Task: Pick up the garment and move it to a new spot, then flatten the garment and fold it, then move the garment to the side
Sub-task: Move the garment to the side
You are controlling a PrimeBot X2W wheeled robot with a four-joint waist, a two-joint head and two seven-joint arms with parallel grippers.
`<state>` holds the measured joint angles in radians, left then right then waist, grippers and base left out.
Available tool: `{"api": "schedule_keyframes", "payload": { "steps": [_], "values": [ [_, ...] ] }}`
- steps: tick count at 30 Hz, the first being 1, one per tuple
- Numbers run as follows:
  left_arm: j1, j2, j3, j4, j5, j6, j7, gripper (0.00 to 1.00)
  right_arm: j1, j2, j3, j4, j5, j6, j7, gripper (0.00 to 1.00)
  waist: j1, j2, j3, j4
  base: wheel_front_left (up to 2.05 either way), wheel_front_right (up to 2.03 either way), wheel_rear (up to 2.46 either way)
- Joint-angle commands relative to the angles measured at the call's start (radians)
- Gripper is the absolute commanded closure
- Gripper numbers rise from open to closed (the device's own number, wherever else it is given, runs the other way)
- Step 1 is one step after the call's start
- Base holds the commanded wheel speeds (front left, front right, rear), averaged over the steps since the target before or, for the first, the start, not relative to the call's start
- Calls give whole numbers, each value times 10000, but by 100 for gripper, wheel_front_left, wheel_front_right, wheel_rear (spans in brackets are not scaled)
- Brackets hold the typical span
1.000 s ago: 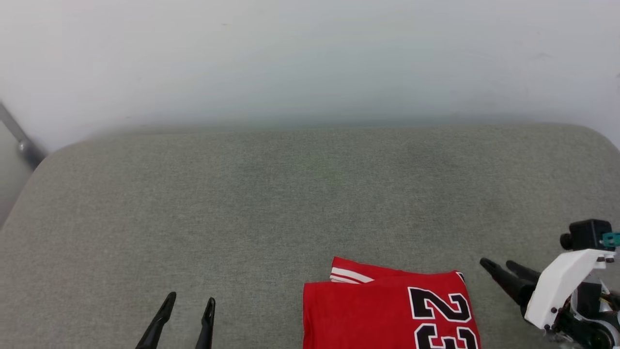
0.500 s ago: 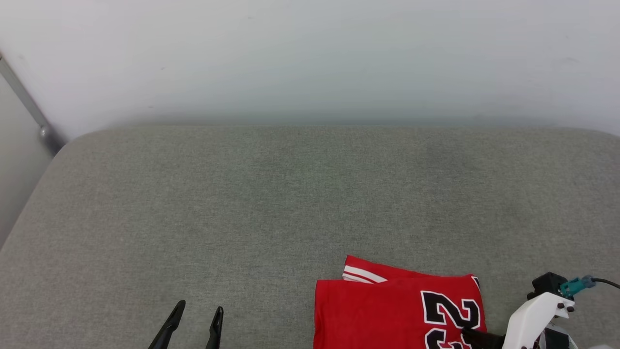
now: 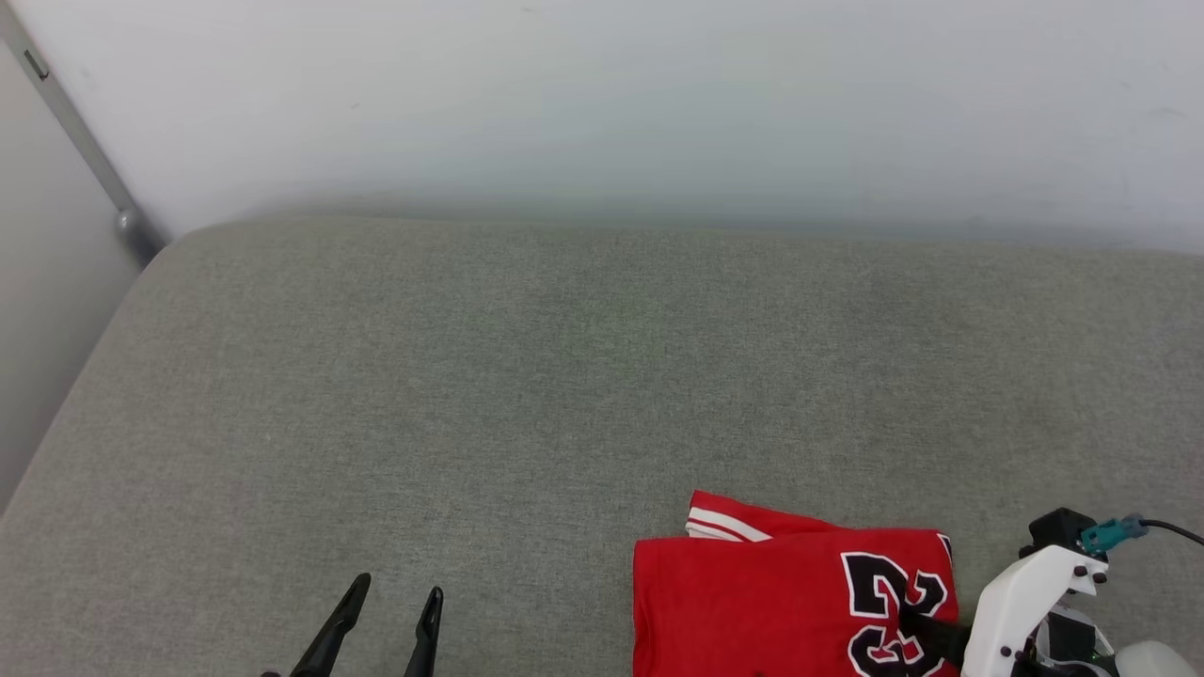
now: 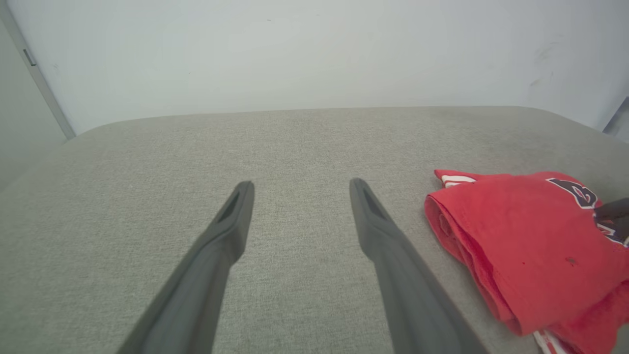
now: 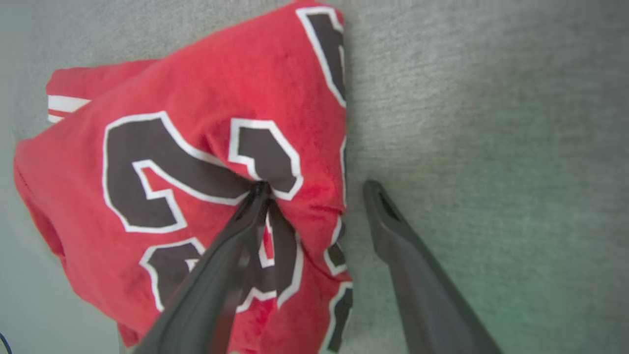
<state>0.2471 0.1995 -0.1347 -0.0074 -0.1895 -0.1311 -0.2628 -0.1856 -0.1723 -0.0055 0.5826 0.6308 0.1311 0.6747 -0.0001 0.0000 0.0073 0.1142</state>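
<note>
We find the right fingers [image 5: 393, 236] spread astride the garment [image 5: 186, 88] edge (left fingers [image 4: 231, 221] spread, idle); we advise pinching every layer.

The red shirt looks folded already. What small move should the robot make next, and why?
Probably shut the right gripper. Its jaws stand open astride the edge of the folded garment: one finger presses into the number, the other is over the cushion beside it. Closing should pinch that edge, ready to slide it aside. The left gripper hangs open, clear of the cloth.
</note>
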Motion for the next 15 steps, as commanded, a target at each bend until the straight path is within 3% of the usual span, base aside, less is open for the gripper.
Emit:
{"api": "schedule_keyframes", "payload": {
  "steps": [1, 2, 4, 5, 15],
  "values": [
    [-155, 17, -45, 25, -51, 9, -17, 0, 57, 345, 367, 447, 37, -8, -81, 0, 1, 0, 35, 55, 0, 0, 0],
    [-175, 24, -55, 51, -55, 9, -17, 0, 32, 337, 553, 521, 102, -6, -63, 0, 1, 0, 54, 75, 0, 0, 0],
    [-263, 41, -59, 87, -59, 9, -17, 0, -16, 303, 774, 555, 304, -5, -264, 78, 1, 0, 88, 95, 0, 0, 0],
    [-314, 39, -66, 111, -62, 9, -17, 0, -40, 237, 895, 602, 397, -5, -309, 100, 1, 0, 104, 97, 0, 0, 0],
    [-491, -119, 125, 143, -188, 8, -16, 0, -776, -725, 1525, -37, 1296, -13, -811, 100, 1, 0, 255, -855, 0, 0, 0]
  ]
}}
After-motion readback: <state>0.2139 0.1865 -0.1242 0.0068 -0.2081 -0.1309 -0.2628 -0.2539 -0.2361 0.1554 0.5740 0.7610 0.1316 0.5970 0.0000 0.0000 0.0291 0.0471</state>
